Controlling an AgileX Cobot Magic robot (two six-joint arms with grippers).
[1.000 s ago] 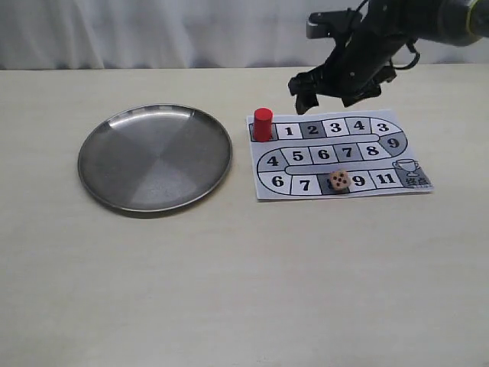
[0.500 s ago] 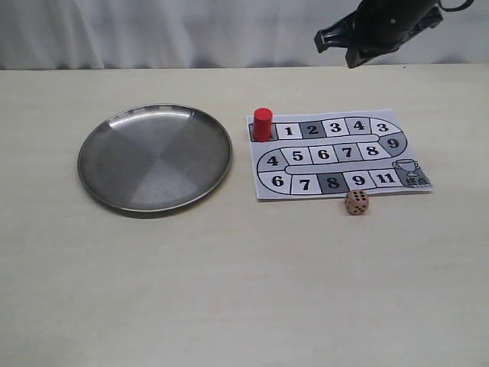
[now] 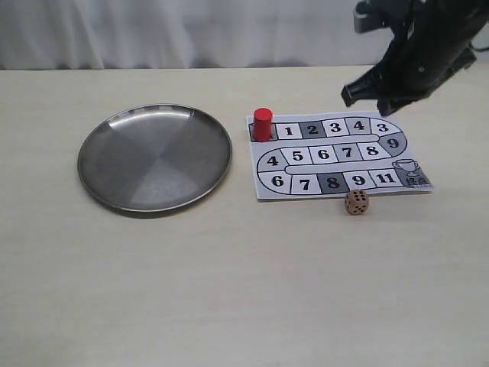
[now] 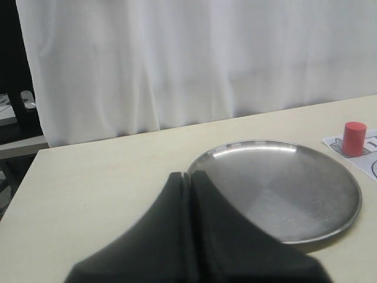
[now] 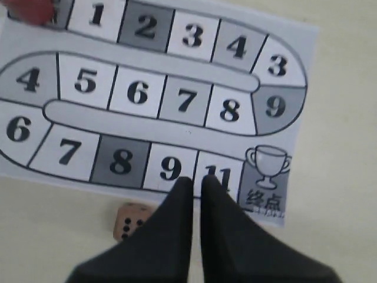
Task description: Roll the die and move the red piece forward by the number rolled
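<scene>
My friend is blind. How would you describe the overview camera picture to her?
A numbered paper game board lies on a pale table, a red piece standing on its far left corner and a wooden die on the table just off its near edge. A round steel plate sits to the left; the right gripper, shut, hangs over the board's right end.

The pawn (image 3: 263, 124) is standing on the board's (image 3: 323, 154) ten-o'clock corner, the die (image 3: 356, 202) lying just off its five-o'clock edge.

Lab-type: bare table (image 3: 229, 290), white curtain (image 3: 153, 30).
</scene>
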